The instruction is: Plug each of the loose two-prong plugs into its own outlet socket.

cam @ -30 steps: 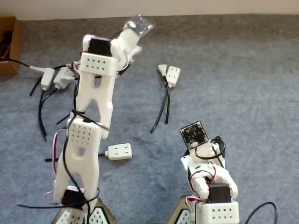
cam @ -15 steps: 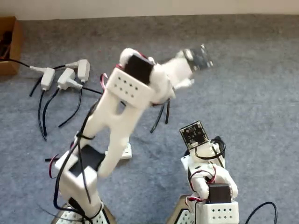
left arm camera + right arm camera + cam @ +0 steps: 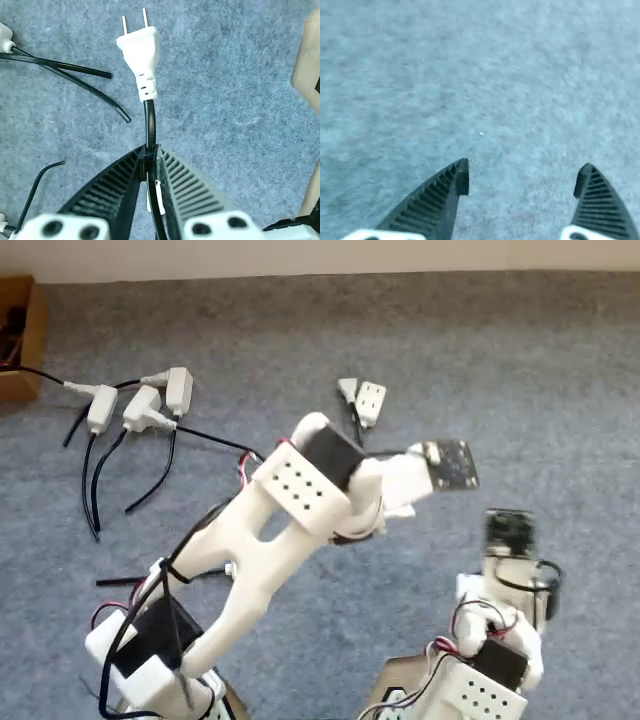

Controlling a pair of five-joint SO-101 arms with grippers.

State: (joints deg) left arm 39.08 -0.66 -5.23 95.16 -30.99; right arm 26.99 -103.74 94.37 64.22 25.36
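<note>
Carrying step in hand. Left claw [image 3: 150, 156] is clamped on the black cord [image 3: 150, 122] just behind the white two-prong plug [image 3: 139, 47], held over the grey carpeted desk [image 3: 560, 370], near its middle. Right claw [image 3: 522, 182] gapes wide, empty. Next move likely lets the plug go onto the carpet.

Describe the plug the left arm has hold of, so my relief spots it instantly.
On the grey carpet, find the left gripper, its black ribbed jaws shut on a black cord. Follow that cord away from the jaws to the white two-prong plug; the neighbouring black cables lie loose, ungripped.
</note>
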